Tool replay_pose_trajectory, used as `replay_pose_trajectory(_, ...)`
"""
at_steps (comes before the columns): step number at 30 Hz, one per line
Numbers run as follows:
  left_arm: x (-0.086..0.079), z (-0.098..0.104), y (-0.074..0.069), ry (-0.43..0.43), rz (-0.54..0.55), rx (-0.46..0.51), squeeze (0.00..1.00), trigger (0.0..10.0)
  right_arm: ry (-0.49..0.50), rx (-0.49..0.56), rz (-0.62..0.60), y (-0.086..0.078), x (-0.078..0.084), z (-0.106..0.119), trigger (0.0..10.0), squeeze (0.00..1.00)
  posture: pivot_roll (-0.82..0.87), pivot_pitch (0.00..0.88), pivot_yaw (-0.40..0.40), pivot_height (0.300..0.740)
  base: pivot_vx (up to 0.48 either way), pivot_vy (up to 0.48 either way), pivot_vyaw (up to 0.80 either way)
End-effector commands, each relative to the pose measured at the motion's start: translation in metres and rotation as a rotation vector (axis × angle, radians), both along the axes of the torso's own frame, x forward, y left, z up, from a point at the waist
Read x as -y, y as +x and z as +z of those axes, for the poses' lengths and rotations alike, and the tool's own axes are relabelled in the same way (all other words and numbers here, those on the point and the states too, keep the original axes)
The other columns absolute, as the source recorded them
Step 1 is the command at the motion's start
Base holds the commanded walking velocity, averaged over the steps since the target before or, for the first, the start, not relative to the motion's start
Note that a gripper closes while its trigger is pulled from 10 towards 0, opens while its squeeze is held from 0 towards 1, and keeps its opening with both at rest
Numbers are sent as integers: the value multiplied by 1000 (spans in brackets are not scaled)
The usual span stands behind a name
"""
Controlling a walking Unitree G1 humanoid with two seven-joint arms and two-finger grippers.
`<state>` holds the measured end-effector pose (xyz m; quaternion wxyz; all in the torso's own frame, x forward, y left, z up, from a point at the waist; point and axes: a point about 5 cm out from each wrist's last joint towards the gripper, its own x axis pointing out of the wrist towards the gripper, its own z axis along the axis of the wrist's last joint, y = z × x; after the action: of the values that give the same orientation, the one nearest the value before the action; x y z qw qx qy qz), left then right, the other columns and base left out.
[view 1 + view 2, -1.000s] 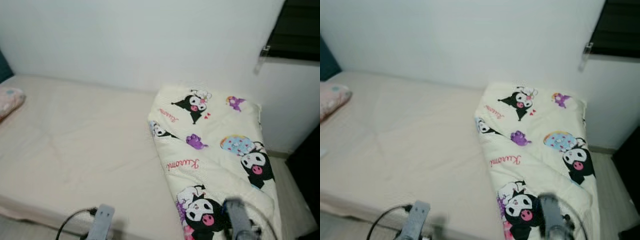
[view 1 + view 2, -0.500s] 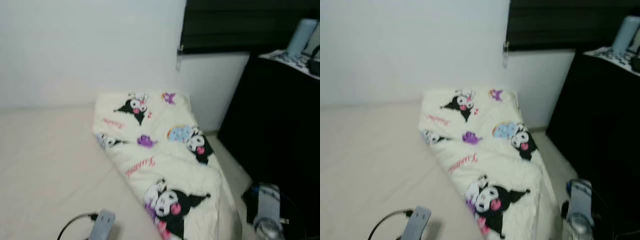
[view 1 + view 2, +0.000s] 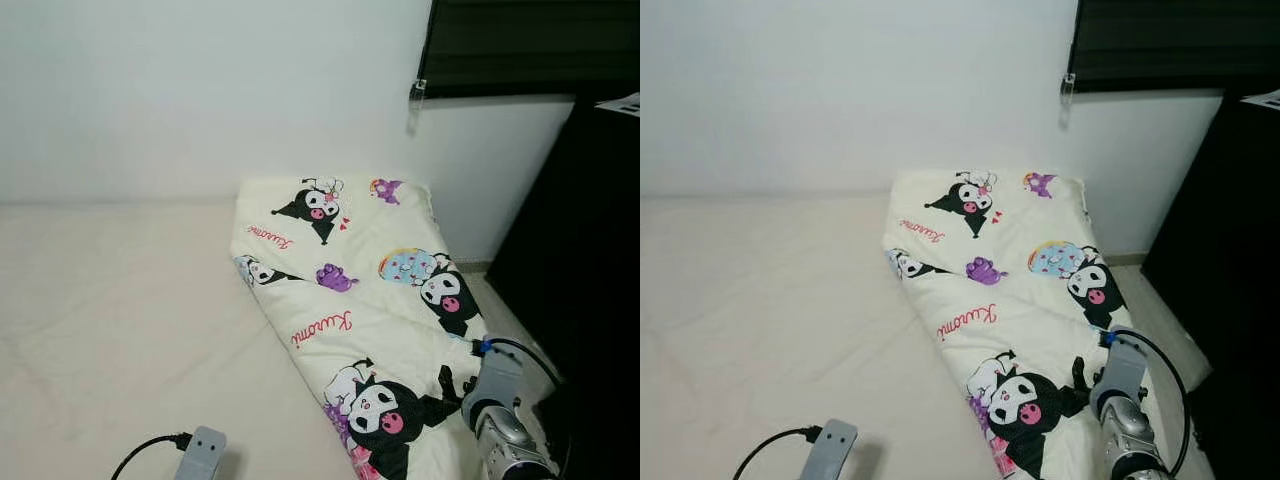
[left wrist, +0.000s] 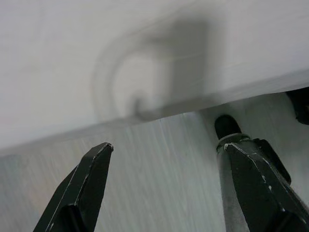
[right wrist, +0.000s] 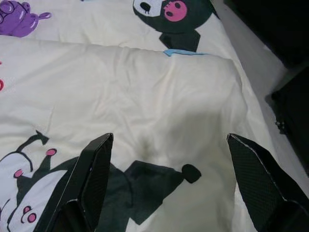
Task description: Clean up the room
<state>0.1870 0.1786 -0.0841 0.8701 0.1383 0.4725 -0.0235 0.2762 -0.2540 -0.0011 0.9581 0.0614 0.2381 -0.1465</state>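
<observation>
Cream quilt (image 3: 360,310), cartoon-printed, folded into a long slab along the right end of the bed (image 3: 120,300), far edge up against the wall. Same spot on the bed as a second ago, same folds. Just a swing of the head: off to the right half a second back, with far more of the black cabinet (image 3: 590,260) in frame, and now partway round again to centre on the quilt. Down low, left arm (image 3: 200,455) over bare mattress, right arm (image 3: 495,420) at the quilt's near right corner.

Over to the right eye: same layout, right arm (image 3: 1120,400) overlapping the quilt's edge beside the big black-and-pink print. Dark blind (image 3: 1160,40) up top.

Left wrist now: left gripper (image 4: 167,147) with fingers spread wide, holding nothing, looking past the mattress edge towards pale floor (image 4: 159,193).

Right wrist: right gripper (image 5: 169,145) also splayed wide and empty, poised above a rounded fold of quilt (image 5: 145,87), not yet touching as far as can be told.

Meaning for the tidy-up: nothing handled yet, only a re-aim. Looks like the quilt as the target, with the right side best placed for a first grab at that corner; soft and bulky, so likely to sag and unfold if lifted by one pinch.
</observation>
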Motion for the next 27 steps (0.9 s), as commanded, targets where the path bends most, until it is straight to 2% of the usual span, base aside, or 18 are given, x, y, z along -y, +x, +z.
replay_pose_trajectory(1, -8, -2, -6, 24, 22, -32, 0, 10000, 21, -18, -20, -5, 1, -5, 10000, 0, -130, 60, 23, 740, 0, 0, 0)
replay_pose_trajectory(7, -10, -3, -9, 40, 19, -45, 0, 10000, 24, -25, -13, -8, 0, -8, 10000, 0, -134, 60, 24, 740, -415, 0, 0)
replay_pose_trajectory(9, -9, -4, -9, 49, 7, -52, 0, 10000, 30, -52, 7, -13, -6, -14, 10000, 0, -139, 61, 26, 740, -457, 0, 0)
replay_pose_trajectory(17, -6, -4, -9, 37, -7, -53, 0, 10000, 27, -79, 24, -18, -13, -21, 10000, 0, -141, 61, 23, 740, -417, 0, 0)
replay_pose_trajectory(27, -4, -5, -10, 26, -26, -58, 0, 10000, 15, -83, 26, -17, -13, -20, 10000, 0, -141, 63, 25, 740, 0, 0, 0)
